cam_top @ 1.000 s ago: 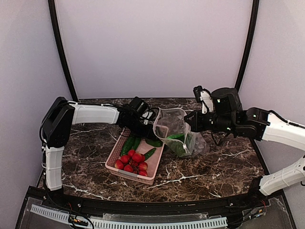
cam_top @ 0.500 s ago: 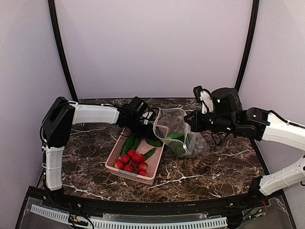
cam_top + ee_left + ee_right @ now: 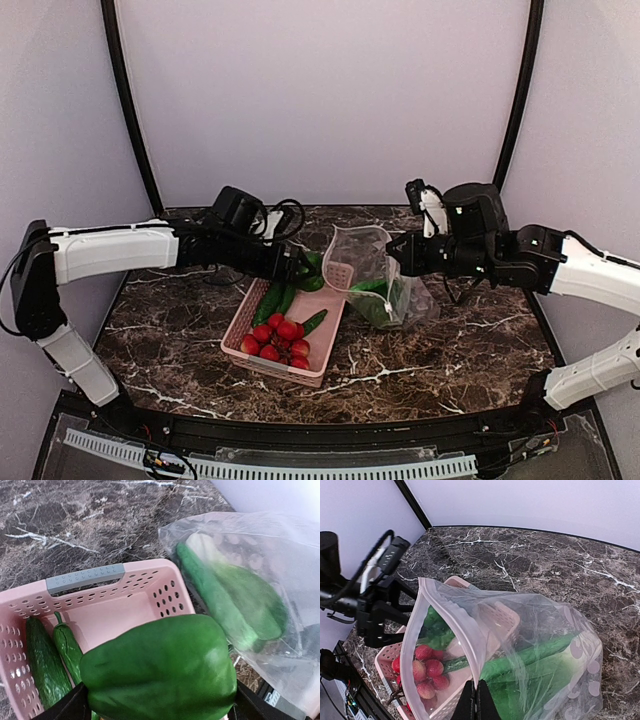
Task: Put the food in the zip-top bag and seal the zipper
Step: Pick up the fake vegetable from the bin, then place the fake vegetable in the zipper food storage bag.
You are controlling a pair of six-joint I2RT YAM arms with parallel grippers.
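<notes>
My left gripper [image 3: 160,707] is shut on a large green pepper [image 3: 160,670], held wide between both fingers above the far end of the pink basket [image 3: 115,620]. From above, that gripper [image 3: 305,272] hangs just left of the clear zip-top bag [image 3: 375,270]. The right gripper [image 3: 479,700] is shut on the bag's pale zipper strip [image 3: 465,630] and holds the mouth open toward the left arm. Inside the bag lie a cucumber [image 3: 535,655] and a bok choy [image 3: 555,680].
The pink basket [image 3: 290,372] sits left of the bag with round red fruit [image 3: 278,340] and cucumbers [image 3: 268,303] in it. A slim green piece [image 3: 67,650] lies beside a cucumber [image 3: 45,665]. Dark marble table, walls close on three sides.
The left arm has swung out and its gripper has closed on the green pepper, lifting it off the basket's far end. The right arm and the bag have stayed still.
</notes>
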